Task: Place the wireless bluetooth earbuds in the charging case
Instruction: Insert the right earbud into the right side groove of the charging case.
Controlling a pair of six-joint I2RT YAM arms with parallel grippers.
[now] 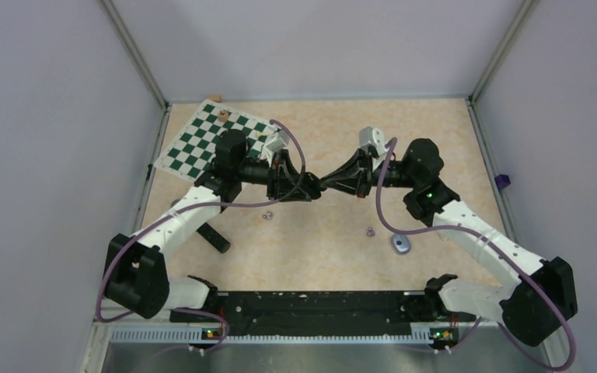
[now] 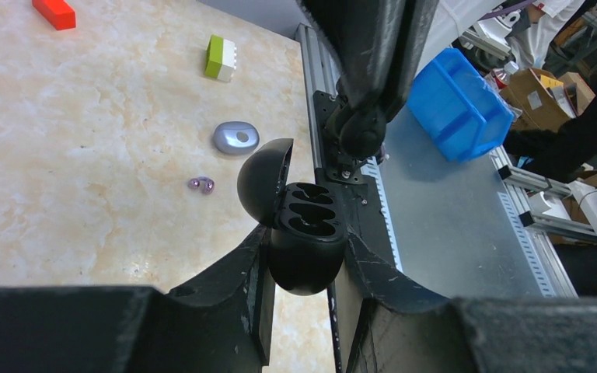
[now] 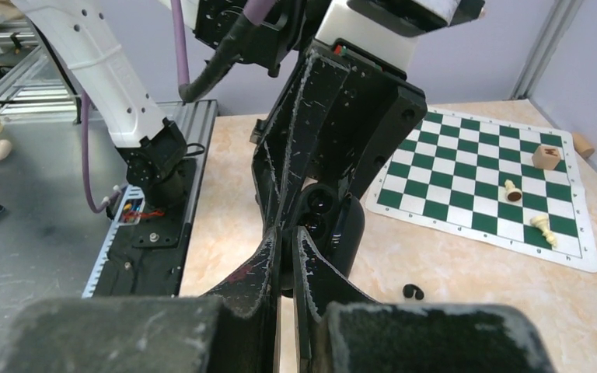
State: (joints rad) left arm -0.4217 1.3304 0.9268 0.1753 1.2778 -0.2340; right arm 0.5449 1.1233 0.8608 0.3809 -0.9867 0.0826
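A black charging case [image 2: 308, 221] hangs above the table with my left gripper [image 2: 307, 256] shut on its body. Its lid [image 2: 264, 183] is swung open and both sockets look hollow. The two grippers meet tip to tip over the table's middle, left gripper [image 1: 311, 189] and right gripper [image 1: 333, 183]. My right gripper [image 3: 288, 233] is shut at the case's mouth [image 3: 330, 221], a thin slit between its pads and a small dark thing, seemingly a black earbud, at the tips. Another black earbud [image 3: 413, 291] lies on the table. Pale purple earbuds [image 1: 267, 216] [image 1: 370, 231] [image 2: 201, 184] lie loose.
A shut pale purple case [image 1: 401, 243] [image 2: 235, 137] lies right of centre. A chessboard [image 1: 202, 144] [image 3: 466, 179] with a few pieces covers the back left. A black block [image 1: 218, 239] lies by the left arm. A green-white block [image 2: 221, 58] and a red block [image 2: 54, 13] show in the left wrist view.
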